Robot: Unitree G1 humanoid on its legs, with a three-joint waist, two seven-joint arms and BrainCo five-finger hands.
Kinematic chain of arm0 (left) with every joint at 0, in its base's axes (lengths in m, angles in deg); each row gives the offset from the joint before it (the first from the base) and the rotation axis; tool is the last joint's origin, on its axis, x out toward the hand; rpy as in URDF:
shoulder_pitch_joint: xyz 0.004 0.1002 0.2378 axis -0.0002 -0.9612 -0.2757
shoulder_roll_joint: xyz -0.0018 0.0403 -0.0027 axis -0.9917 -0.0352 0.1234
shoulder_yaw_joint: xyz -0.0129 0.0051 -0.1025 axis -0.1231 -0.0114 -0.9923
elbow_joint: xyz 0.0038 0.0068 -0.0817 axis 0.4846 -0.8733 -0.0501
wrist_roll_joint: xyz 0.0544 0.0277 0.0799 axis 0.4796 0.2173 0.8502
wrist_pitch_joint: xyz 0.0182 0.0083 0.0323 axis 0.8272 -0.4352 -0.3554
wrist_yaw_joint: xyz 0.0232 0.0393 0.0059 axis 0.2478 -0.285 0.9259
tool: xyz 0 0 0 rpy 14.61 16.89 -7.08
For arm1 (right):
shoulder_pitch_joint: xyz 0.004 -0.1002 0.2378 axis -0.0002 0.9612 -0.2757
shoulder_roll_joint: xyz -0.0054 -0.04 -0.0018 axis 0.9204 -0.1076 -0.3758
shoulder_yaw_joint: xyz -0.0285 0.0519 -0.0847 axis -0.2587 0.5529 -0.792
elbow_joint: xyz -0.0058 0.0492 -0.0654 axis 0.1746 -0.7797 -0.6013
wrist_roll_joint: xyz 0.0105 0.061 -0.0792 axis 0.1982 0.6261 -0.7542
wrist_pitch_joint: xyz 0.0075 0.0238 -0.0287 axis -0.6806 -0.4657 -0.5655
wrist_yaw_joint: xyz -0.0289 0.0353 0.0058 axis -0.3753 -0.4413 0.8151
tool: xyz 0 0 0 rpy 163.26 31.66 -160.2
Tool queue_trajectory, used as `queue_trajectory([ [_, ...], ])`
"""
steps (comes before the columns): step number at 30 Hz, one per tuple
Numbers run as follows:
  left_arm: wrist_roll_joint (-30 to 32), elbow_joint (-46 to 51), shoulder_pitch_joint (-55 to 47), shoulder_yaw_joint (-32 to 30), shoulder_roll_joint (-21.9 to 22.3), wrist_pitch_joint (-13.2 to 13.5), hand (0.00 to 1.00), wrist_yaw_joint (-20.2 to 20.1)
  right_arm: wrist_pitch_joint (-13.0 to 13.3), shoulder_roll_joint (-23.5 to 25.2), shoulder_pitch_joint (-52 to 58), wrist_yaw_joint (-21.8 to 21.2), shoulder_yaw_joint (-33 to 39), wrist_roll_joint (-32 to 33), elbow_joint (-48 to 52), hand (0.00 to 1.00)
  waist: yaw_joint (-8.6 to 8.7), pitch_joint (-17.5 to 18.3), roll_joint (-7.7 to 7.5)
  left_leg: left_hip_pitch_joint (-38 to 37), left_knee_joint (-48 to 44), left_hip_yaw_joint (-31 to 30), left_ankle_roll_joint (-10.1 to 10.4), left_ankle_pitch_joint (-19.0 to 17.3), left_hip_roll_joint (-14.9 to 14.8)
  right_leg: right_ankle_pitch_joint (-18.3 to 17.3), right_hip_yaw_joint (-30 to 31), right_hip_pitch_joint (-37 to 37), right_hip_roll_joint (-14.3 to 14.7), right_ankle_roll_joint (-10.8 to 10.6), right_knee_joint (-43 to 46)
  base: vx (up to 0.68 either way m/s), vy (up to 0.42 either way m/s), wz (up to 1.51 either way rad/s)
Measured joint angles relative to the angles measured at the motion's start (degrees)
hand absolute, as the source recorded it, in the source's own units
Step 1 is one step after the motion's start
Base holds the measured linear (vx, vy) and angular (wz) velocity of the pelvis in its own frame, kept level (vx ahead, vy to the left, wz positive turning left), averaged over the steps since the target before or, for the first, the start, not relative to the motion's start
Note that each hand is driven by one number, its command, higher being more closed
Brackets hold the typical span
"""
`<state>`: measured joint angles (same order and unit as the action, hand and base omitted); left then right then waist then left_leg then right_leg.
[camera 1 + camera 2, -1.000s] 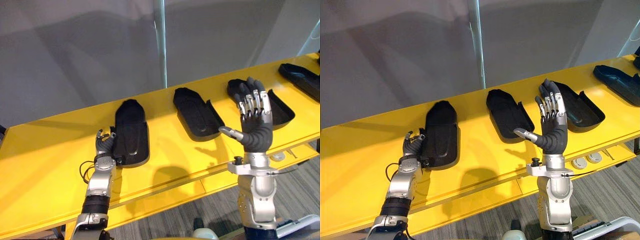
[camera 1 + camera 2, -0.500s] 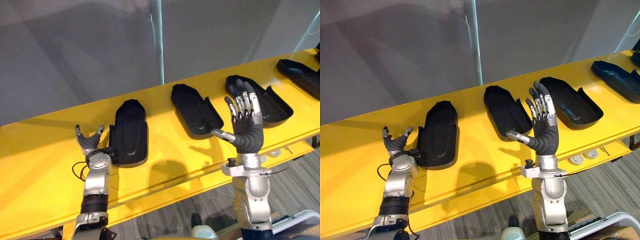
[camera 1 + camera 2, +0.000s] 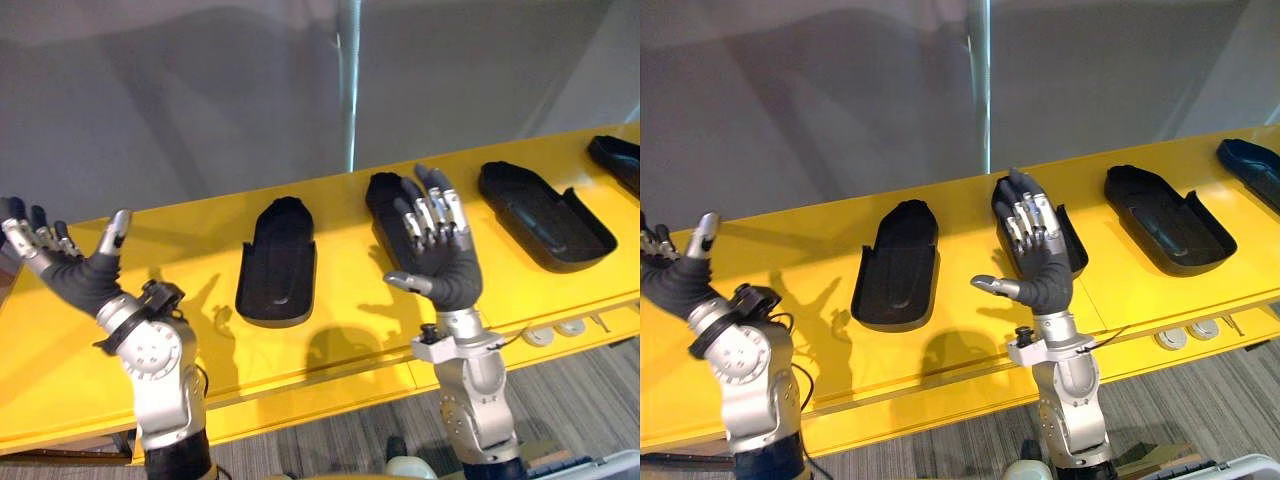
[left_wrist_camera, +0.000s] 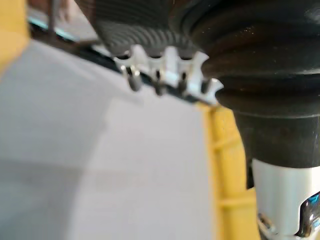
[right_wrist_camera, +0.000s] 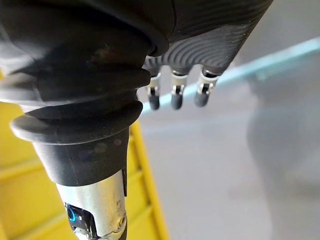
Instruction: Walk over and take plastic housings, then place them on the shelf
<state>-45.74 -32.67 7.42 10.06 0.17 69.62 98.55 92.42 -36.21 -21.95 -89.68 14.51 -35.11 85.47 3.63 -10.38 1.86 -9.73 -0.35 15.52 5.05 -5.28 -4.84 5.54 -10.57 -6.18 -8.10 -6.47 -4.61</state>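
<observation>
Nearest is a strip of grey, streaked carpet point(image 3: 330, 440) running under the front lip of a long yellow shelf point(image 3: 340, 320). Both arms are lifted in front of that lip. The left hand point(image 3: 78, 278) is up over the shelf's left end, fingers spread wide and thumb out, with nothing in it. The right hand point(image 3: 447, 272) stands upright near the middle, fingers straight and a little apart, thumb pointing toward the left, and is likewise empty. On a lower ledge along the front edge, off to the right, sit two small round silver discs point(image 3: 1188, 335). The shelf top is bare glossy yellow with a seam across it, and the arms throw shadows onto it. Four black plastic housings lie on it in a spaced row, open side up. One point(image 3: 278, 265) lies between the two hands. A second point(image 3: 385, 197) is partly hidden behind the right hand's fingers. A third point(image 3: 545, 215) lies further right, and a fourth point(image 3: 620, 155) is cut off at the right edge. Behind the shelf stands a plain grey wall point(image 3: 200, 100) with a pale vertical strip point(image 3: 350, 80) running up it.
</observation>
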Motion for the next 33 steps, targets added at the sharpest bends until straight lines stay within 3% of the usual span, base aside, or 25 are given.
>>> queue_trajectory([
  [1,0.0,1.6,-1.6,-0.4,0.0,2.0,0.0,-2.3,-0.5,0.0,-0.4,-1.5,-1.4,0.8,0.0,0.0,-0.26,0.1,-0.17,0.8,-0.1,-0.8,0.0,0.2,0.0,0.0,-0.6,0.2,0.0,0.0,0.0,-0.01,-0.017,0.22],
  [4,0.3,2.8,-4.9,-0.3,0.0,3.6,0.0,-5.2,-2.2,-0.2,-1.3,-3.3,-4.7,0.9,0.0,0.0,-1.41,0.1,-0.28,0.9,0.0,-1.0,0.1,0.4,-0.1,0.0,-1.0,0.2,0.1,0.0,0.0,0.01,-0.014,0.09],
  [9,-0.6,2.9,-9.9,-0.3,0.2,4.1,0.0,-9.5,-3.0,-0.7,-1.2,-8.1,-9.0,3.4,0.0,0.0,-1.82,0.9,-1.63,1.9,0.0,-2.7,0.1,0.5,-0.1,-0.1,-2.9,0.2,0.0,0.0,0.0,0.01,-0.005,0.16],
  [12,-5.1,2.8,-11.8,-0.3,0.6,4.0,0.0,-11.4,-4.6,-0.9,-1.1,-11.5,-11.2,5.2,-0.1,0.0,-2.83,1.5,-2.56,2.0,0.1,-3.0,0.1,0.5,-0.1,-0.1,-3.4,0.2,0.0,0.0,0.0,0.01,0.002,0.07],
  [13,-7.2,2.8,-12.5,-0.3,1.1,4.0,0.0,-11.9,-5.3,-1.2,-1.1,-12.2,-12.3,5.5,-0.4,1.0,-2.94,1.7,-2.96,2.2,0.1,-3.3,0.1,0.5,0.0,-0.1,-3.7,0.2,-0.1,0.0,0.0,0.0,0.007,0.11],
  [19,-9.2,2.3,-15.0,-0.2,2.1,4.2,0.0,-14.1,-9.1,-2.5,-0.9,-16.1,-18.0,6.1,-2.8,1.0,-3.54,2.5,-3.97,2.8,0.1,-4.2,-0.2,0.8,0.5,-0.1,-5.0,0.2,-0.6,0.0,0.0,-0.01,0.003,0.09],
  [23,-9.4,1.5,-15.0,-0.1,2.1,4.3,0.0,-14.1,-10.4,-3.7,0.5,-17.1,-20.2,6.1,-4.1,1.0,-3.75,3.0,-3.45,2.8,0.4,-4.2,-0.4,0.9,0.7,-0.3,-5.1,0.2,-0.8,0.0,0.0,-0.03,0.007,0.0],
  [28,-9.4,-0.3,-15.2,2.3,2.1,4.3,0.0,-14.1,-12.0,-4.1,1.2,-19.5,-23.5,11.2,-7.5,1.0,-3.86,4.9,-2.77,2.6,2.0,-4.1,-0.3,1.6,0.8,-0.6,-5.2,0.6,-0.7,-0.1,0.0,0.0,0.0,0.0],
  [33,-9.4,-2.7,-15.2,2.8,2.1,4.0,0.0,-14.1,-15.8,-4.1,1.1,-24.2,-28.2,14.0,-11.5,1.0,-4.01,5.0,-3.0,2.4,2.0,-4.2,-0.2,1.6,0.8,-0.6,-5.2,0.5,-0.7,-0.1,0.0,0.0,0.0,0.0],
])
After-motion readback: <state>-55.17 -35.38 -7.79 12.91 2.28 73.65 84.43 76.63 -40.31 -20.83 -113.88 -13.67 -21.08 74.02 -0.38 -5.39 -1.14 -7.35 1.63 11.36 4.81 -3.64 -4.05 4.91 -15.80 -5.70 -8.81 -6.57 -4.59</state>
